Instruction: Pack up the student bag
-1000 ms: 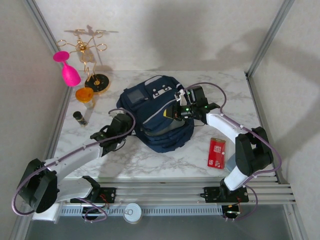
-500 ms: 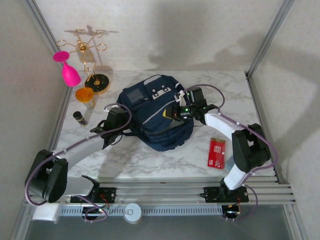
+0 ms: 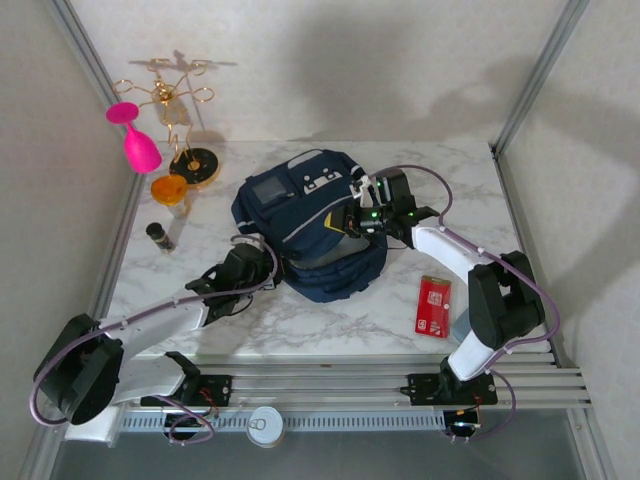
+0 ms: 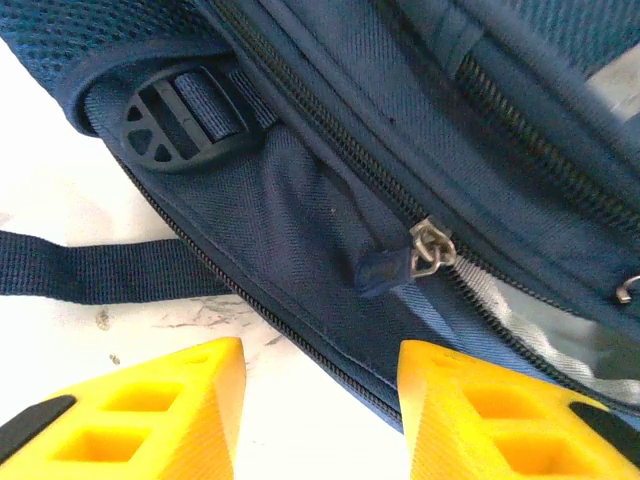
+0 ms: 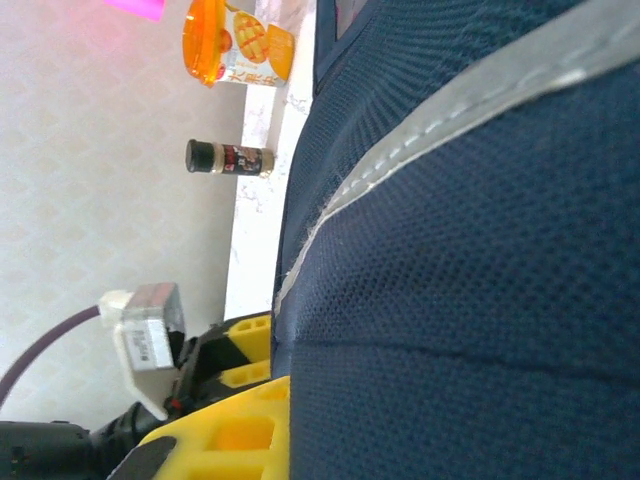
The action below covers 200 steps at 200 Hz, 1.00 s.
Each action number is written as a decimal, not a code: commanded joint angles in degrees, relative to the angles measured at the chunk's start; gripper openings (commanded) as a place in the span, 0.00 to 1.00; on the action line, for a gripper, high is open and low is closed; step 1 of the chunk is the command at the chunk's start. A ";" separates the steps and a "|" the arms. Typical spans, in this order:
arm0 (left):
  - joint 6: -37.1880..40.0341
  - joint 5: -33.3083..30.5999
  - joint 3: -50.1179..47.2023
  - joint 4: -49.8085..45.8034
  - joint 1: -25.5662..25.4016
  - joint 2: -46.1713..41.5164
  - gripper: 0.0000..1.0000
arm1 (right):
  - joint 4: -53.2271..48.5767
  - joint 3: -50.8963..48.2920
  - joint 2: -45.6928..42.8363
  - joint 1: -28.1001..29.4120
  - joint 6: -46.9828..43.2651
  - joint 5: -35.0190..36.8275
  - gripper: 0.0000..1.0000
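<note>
The student bag [image 3: 310, 215], a navy backpack with grey stripes, lies mid-table. My left gripper [image 3: 268, 268] sits at its near-left edge. In the left wrist view this gripper [image 4: 320, 365] is open, its yellow fingers [image 4: 150, 410] apart over the table and the bag's zipped seam, gripping nothing. A metal zipper pull [image 4: 430, 250] with a fabric tab lies just beyond them, by a black buckle [image 4: 170, 120] and a strap [image 4: 90, 268]. My right gripper [image 3: 350, 222] is shut on the bag's fabric at its right side. The mesh fabric [image 5: 480, 250] presses against its yellow finger [image 5: 240, 430].
A red packet [image 3: 434, 305] lies right of the bag. At the far left stand a gold rack [image 3: 175, 110], a pink glass [image 3: 135, 140], an orange-lidded cup [image 3: 170, 190] and a dark bottle [image 3: 160, 237]. A white disc [image 3: 266, 425] sits on the front rail.
My left gripper has opened and moved a little lower, still by the bag's left side. The right gripper keeps its hold in the same place.
</note>
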 commanded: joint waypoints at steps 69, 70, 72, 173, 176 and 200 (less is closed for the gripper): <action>5.55 -3.13 4.81 9.04 0.81 8.00 0.40 | 2.98 2.69 -2.35 -0.71 -0.99 -1.67 0.00; 5.56 -3.20 4.81 9.14 0.88 8.02 0.40 | 2.91 2.66 -2.35 -0.66 -1.06 -1.67 0.00; 5.62 -3.36 4.92 9.25 1.04 8.09 0.40 | 2.75 2.64 -2.35 -0.63 -1.22 -1.67 0.00; 5.44 1.59 10.38 8.60 13.75 14.96 0.29 | 0.29 3.76 0.32 -0.62 -4.21 -4.94 0.00; 5.59 2.24 9.87 8.94 13.63 14.51 0.30 | 0.30 3.83 0.30 -0.64 -4.14 -4.61 0.00; 7.59 6.51 4.69 11.16 11.16 8.54 0.39 | 1.24 4.25 -0.85 -0.95 -2.16 -4.20 0.00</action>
